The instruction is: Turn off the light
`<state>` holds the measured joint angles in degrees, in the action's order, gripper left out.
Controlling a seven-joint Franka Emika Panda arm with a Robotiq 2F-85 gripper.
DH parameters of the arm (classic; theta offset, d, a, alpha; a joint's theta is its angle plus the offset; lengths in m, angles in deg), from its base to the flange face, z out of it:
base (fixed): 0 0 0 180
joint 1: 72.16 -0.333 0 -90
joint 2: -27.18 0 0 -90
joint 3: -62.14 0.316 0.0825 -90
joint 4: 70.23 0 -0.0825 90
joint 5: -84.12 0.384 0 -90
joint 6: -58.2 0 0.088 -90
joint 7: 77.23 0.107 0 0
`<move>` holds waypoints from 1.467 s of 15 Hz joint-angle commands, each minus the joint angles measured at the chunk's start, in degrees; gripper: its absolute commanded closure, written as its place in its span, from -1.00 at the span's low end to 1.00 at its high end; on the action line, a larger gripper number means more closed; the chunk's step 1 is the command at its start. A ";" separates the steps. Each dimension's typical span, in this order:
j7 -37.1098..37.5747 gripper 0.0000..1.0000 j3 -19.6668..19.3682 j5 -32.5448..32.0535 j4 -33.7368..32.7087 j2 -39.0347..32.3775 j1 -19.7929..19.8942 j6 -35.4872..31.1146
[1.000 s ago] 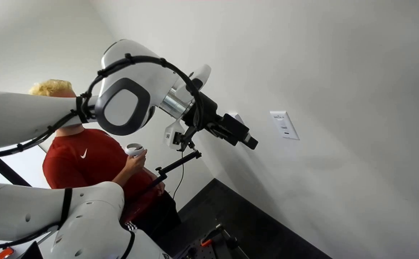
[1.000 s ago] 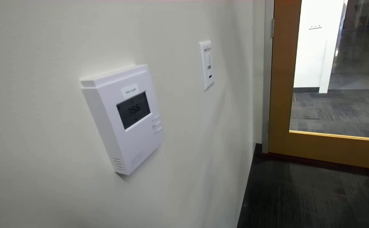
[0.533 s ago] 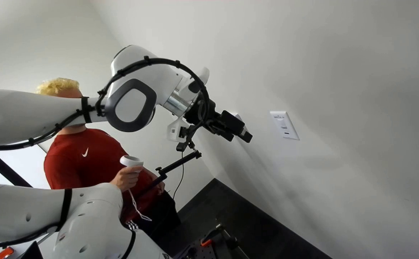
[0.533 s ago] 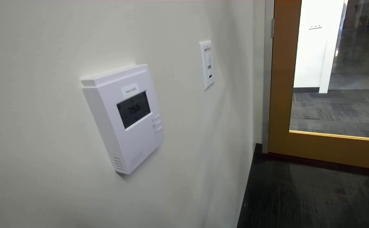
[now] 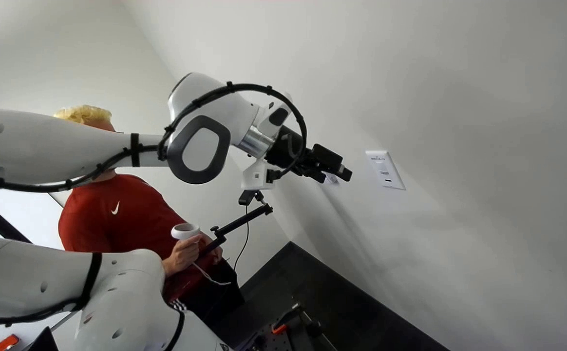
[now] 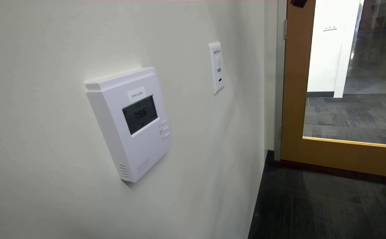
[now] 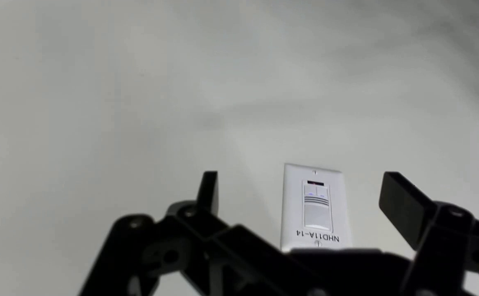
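The white light switch (image 7: 316, 205) is fixed to a pale wall (image 5: 483, 146), well above the wall's bottom edge and the dark carpet (image 6: 312, 205). In the wrist view its printed label, NHD11A-14 (image 7: 317, 236), reads upside down, and the jaws of the black Robotiq gripper (image 7: 303, 189) are spread wide, one fingertip off each long edge of the switch. In an exterior view bare wall shows between the gripper and the switch's nearest edge, so the two are apart. In an exterior view a white digital thermostat (image 6: 140, 149) is mounted on the same wall, with the switch between it and the wall's edge beside a glass-paned wooden door (image 6: 294, 99). In an exterior view the white Panda arm (image 5: 59, 141) extends from the left edge; beyond it a blond person (image 5: 118, 229) in a red Nike shirt (image 5: 98, 214) holds a white controller (image 5: 184, 233).
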<state>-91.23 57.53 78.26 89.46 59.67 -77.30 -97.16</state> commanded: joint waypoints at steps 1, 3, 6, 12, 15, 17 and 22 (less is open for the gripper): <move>0.32 -1.00 0.13 2.18 -0.03 -7.75 -2.18 -12.31; -0.08 -1.00 -0.36 2.80 -0.01 -12.62 -3.48 -16.99; 0.18 -1.00 0.72 1.69 0.07 -17.89 -2.83 -18.20; 0.73 -0.86 1.78 0.51 -0.15 -18.95 -1.06 -17.66; -0.25 -0.17 1.09 1.03 -0.14 -21.83 -1.44 -21.70; -0.68 0.15 -0.53 2.64 -0.12 -23.94 -3.67 -25.87; 1.26 0.90 -2.95 4.13 -0.07 -29.58 -8.35 -37.50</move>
<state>-91.25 56.21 81.48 89.39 33.29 -82.78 -128.66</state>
